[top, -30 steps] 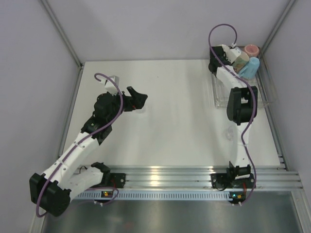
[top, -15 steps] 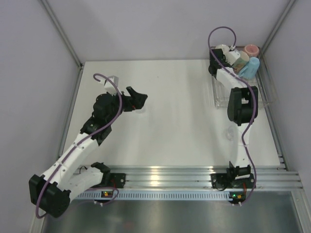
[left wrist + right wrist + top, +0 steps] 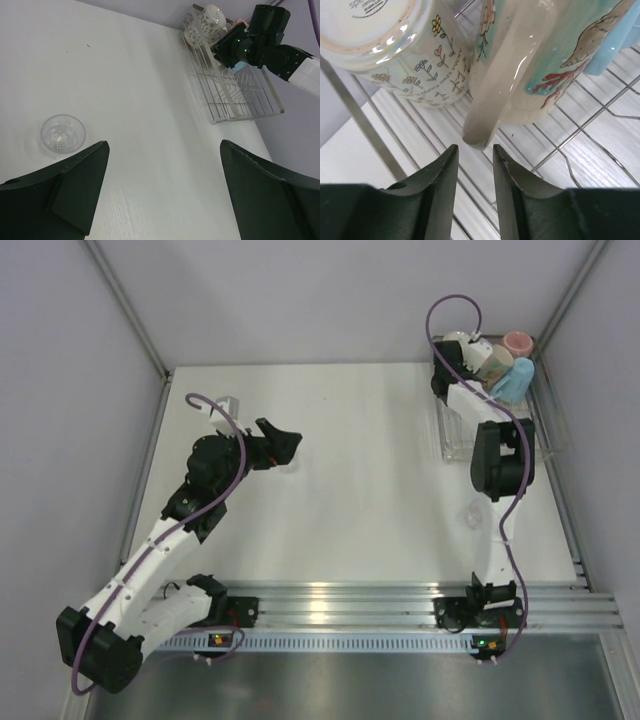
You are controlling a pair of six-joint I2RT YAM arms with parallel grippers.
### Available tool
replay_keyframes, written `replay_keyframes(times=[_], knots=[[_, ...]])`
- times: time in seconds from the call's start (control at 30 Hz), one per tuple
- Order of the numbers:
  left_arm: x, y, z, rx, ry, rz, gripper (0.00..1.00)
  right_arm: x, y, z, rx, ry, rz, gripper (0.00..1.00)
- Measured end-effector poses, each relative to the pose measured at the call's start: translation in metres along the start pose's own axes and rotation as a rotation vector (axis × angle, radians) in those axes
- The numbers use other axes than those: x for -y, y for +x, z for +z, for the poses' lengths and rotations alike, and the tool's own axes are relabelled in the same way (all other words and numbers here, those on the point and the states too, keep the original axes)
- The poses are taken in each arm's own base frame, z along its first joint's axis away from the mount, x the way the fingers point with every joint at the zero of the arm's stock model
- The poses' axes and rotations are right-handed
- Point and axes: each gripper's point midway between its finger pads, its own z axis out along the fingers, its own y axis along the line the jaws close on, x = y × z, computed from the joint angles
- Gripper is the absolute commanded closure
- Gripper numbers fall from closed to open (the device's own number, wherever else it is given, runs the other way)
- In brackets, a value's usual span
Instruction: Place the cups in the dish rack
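Observation:
The dish rack (image 3: 500, 435) stands at the far right of the table. Three mugs lie in its far end: white patterned (image 3: 457, 339), cream patterned (image 3: 496, 361) and light blue (image 3: 513, 382). A pinkish-red mug (image 3: 518, 342) sits behind them. My right gripper (image 3: 463, 358) reaches into the rack. In the right wrist view its fingers (image 3: 474, 148) stand a narrow gap apart, open, just short of the cream mug's handle (image 3: 502, 75), with the white mug (image 3: 405, 45) to the left and the blue mug (image 3: 622, 35) at the right edge. My left gripper (image 3: 284, 444) hovers wide open (image 3: 162, 190) over the table.
A clear plastic cup (image 3: 62, 134) stands on the table near the right arm (image 3: 474, 512). The rack's wire bars (image 3: 585, 125) run under the mugs. Grey walls enclose the table on three sides. Aluminium rails run along the near edge.
The right gripper has barely moved. The left arm shifted slightly.

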Motion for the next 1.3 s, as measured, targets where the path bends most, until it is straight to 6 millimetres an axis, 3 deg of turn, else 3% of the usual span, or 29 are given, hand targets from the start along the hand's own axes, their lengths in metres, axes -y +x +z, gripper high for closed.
replay_keyframes(times=[0.33,0.53,0.6,0.7,0.77,0.87,0.97,1.07,1.17,1.3], knots=[[0.002,0.001,0.0,-0.006,0.008,-0.02,0.02,-0.017,-0.006,-0.038,-0.098,-0.219,-0.058,0.6],[0.003,0.001,0.0,-0.007,0.009,-0.021,0.02,-0.031,-0.005,-0.059,-0.184,-0.42,-0.055,0.77],[0.003,0.001,0.0,-0.006,0.009,-0.021,0.02,-0.035,-0.011,-0.062,-0.207,-0.498,-0.054,0.92],[0.002,0.001,0.0,-0.006,0.009,-0.021,0.02,-0.034,-0.039,-0.059,-0.219,-0.589,-0.041,1.0],[0.002,0.001,0.0,-0.007,0.01,-0.021,0.02,-0.027,-0.079,-0.052,-0.171,-0.622,-0.008,1.0],[0.003,0.002,-0.001,-0.011,0.015,-0.021,0.02,-0.007,-0.135,-0.041,-0.081,-0.634,0.041,1.0],[0.003,0.002,0.0,-0.012,0.016,-0.017,0.02,0.021,-0.167,-0.029,-0.034,-0.611,0.077,1.0],[0.004,0.003,0.0,-0.018,0.018,-0.017,0.02,0.038,-0.186,-0.016,-0.006,-0.586,0.096,1.0],[0.003,0.006,0.004,-0.028,0.015,-0.017,0.02,0.034,-0.194,-0.006,0.006,-0.594,0.097,1.0],[0.001,0.009,0.006,-0.041,0.009,-0.016,0.02,0.033,-0.179,0.006,-0.03,-0.586,0.094,1.0]])
